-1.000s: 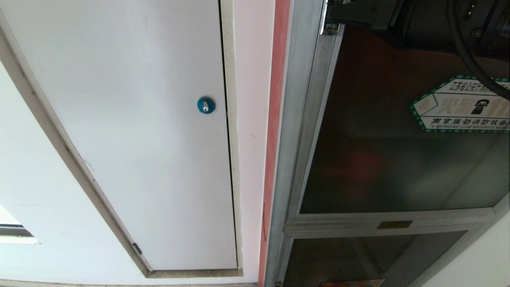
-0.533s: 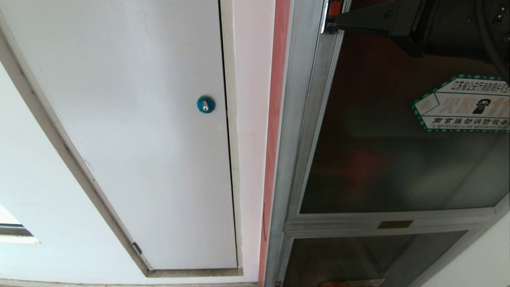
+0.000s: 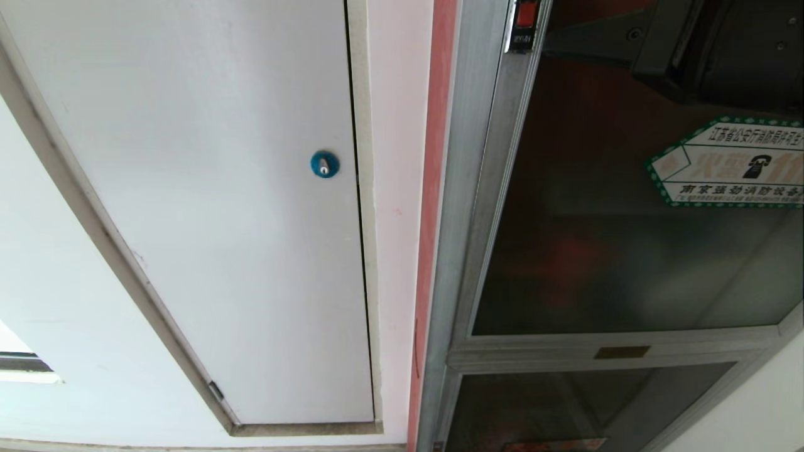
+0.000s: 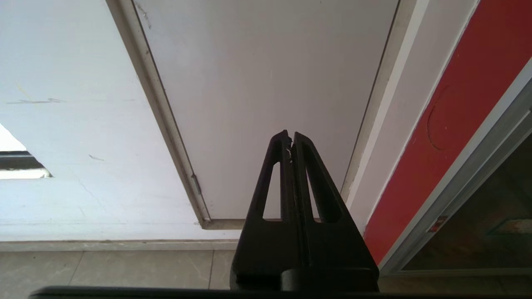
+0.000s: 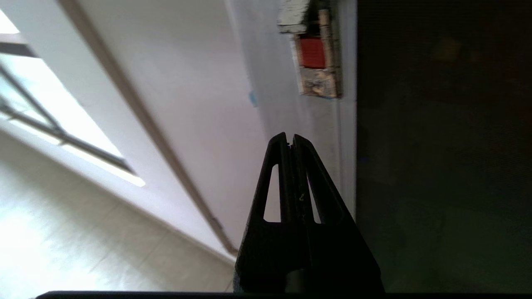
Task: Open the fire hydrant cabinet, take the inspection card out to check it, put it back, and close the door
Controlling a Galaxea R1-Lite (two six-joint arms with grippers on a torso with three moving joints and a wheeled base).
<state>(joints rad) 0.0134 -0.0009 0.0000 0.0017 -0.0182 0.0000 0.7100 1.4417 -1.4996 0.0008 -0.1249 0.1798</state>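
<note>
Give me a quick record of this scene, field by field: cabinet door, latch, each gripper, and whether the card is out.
door: dark glass in a silver frame, looks shut
red latch: on the door's frame, untouched
right gripper: shut, empty, short of the latch
left gripper: shut, empty, facing the white door
inspection card: not in view
sticker: green-bordered, on the glass

The head camera faces the wall close up, the white door on its left and the fire hydrant cabinet on its right. The left wrist camera looks past its closed left gripper at that white door's lower corner. The right wrist camera looks past the shut right gripper along the cabinet's frame; the red latch lies just beyond the tips, and also shows in the head view.
</note>
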